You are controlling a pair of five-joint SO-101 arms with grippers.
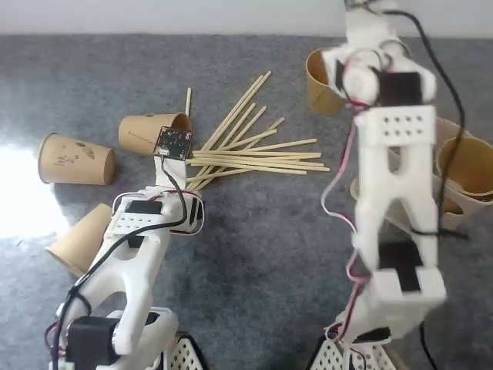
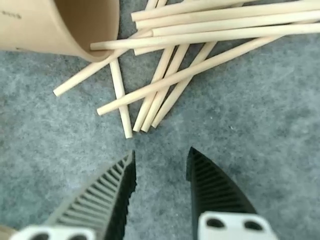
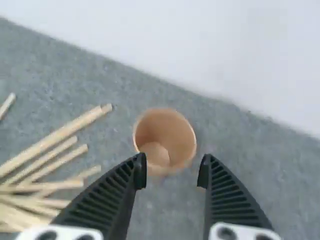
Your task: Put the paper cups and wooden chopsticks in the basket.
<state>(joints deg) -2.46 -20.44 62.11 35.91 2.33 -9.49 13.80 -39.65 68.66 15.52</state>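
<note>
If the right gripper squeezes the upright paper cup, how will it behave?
The upright paper cup looks thin-walled and empty, so it is probably light and may crush under a hard squeeze. It stands on its narrower base, so a sideways push from the right gripper could tip it; lying down, it would likely roll.

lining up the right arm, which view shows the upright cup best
Right wrist view: the upright cup shows its whole rim, just past the open right gripper. In the high view the right arm hides part of the cup. The left wrist view faces the chopsticks.
</note>
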